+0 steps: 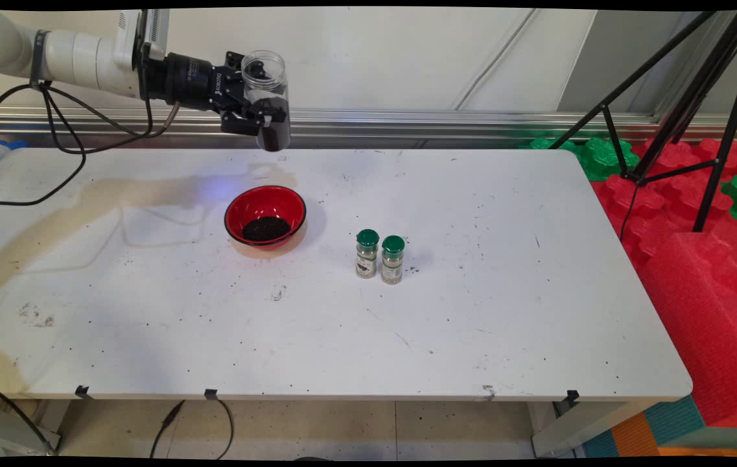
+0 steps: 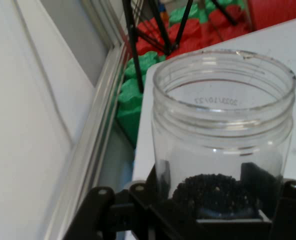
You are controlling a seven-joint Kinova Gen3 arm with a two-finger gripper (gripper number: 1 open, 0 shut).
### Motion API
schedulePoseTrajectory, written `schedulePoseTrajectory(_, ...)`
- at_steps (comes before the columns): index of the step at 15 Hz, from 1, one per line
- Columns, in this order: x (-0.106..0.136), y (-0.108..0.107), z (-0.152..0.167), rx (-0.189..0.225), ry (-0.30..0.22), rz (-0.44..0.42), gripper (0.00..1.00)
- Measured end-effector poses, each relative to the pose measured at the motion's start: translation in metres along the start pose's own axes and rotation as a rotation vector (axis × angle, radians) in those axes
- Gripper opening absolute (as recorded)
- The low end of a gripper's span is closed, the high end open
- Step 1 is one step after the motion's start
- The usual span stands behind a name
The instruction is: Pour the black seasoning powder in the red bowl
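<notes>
My gripper (image 1: 266, 111) is shut on a clear plastic jar (image 1: 267, 97), held upright high above the table's far side. The jar has no lid and holds dark grains at its bottom. In the hand view the jar (image 2: 223, 135) fills the right half, with the dark grains (image 2: 213, 192) low between my fingers (image 2: 252, 177). Below and slightly nearer on the table stands a red bowl (image 1: 265, 216) with a heap of the same dark grains (image 1: 265, 228) in it.
Two small spice jars with green caps (image 1: 379, 257) stand side by side right of the bowl. Dark specks are scattered over the white table (image 1: 472, 311). A black tripod (image 1: 679, 110) and red and green foam blocks (image 1: 699, 220) stand at the right.
</notes>
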Motion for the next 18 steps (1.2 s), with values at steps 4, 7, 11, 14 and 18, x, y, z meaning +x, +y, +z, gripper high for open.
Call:
schedulePoseTrajectory(4, -0.01, -0.009, -0.005, 0.023, -0.034, 0.087, 0.0)
schedulePoseTrajectory(7, -0.019, -0.014, -0.006, 0.038, -0.062, 0.169, 0.0)
schedulePoseTrajectory(11, -0.028, -0.015, -0.004, 0.05, -0.088, 0.256, 0.0)
schedulePoseTrajectory(14, -0.033, -0.014, -0.003, 0.056, -0.106, 0.321, 0.0)
schedulePoseTrajectory(18, -0.042, -0.01, 0.0, 0.061, -0.137, 0.434, 0.0)
